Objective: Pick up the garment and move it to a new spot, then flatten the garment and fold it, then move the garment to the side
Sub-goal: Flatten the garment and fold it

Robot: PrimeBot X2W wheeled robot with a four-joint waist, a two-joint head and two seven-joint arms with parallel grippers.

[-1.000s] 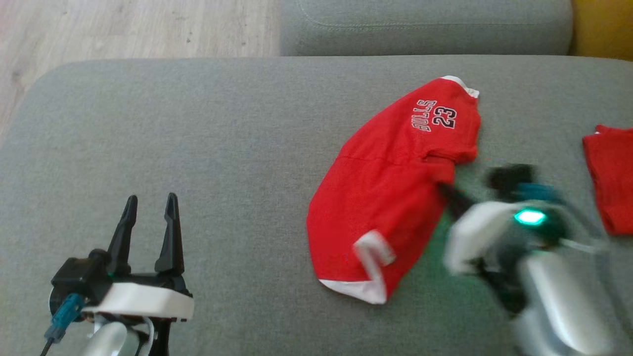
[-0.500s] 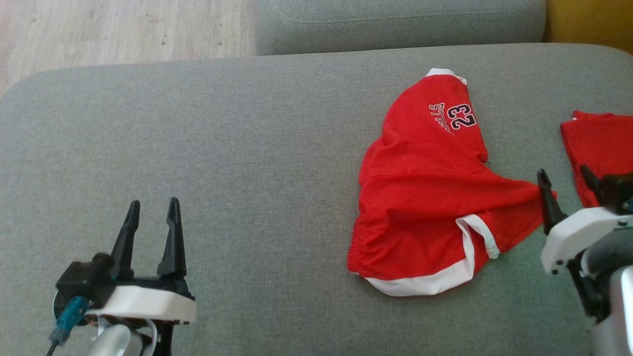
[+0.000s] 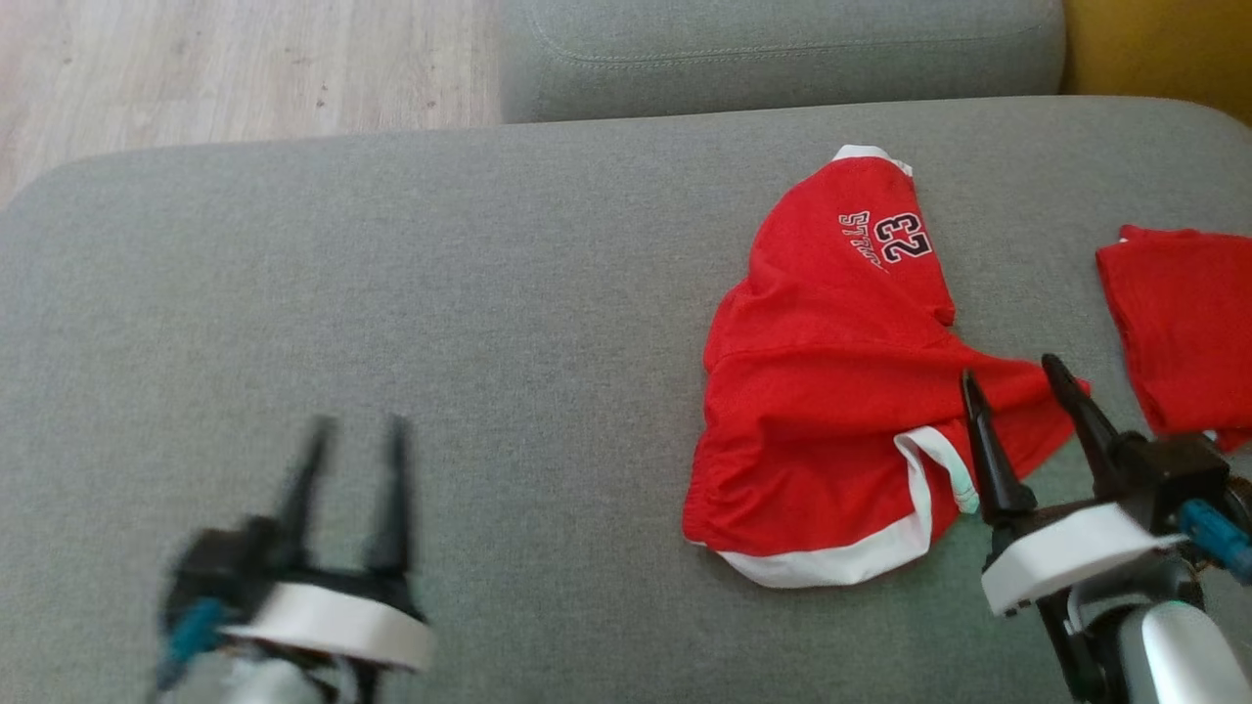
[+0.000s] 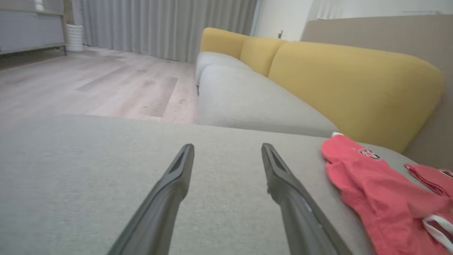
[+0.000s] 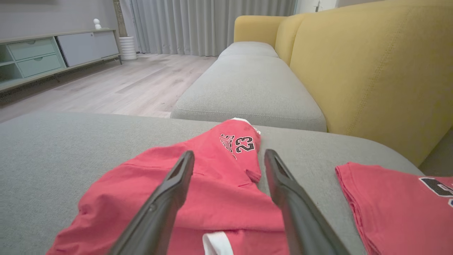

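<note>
A red shirt (image 3: 1184,323) lies on the grey sofa seat (image 3: 391,293), yellow backrest (image 5: 371,71) behind, wooden floor (image 3: 196,68) beyond.

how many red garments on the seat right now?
2. The red garment printed 23 lies crumpled right of centre on the grey cushion. A second red garment lies further right, cut off by the head view's edge. More may sit beyond it.

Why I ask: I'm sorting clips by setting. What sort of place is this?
Most likely a home living room: a grey and yellow sofa, floor-length curtains, and a low cabinet with drawers on a wooden floor. A pair of red shorts lies on the sofa's grey seat.
</note>
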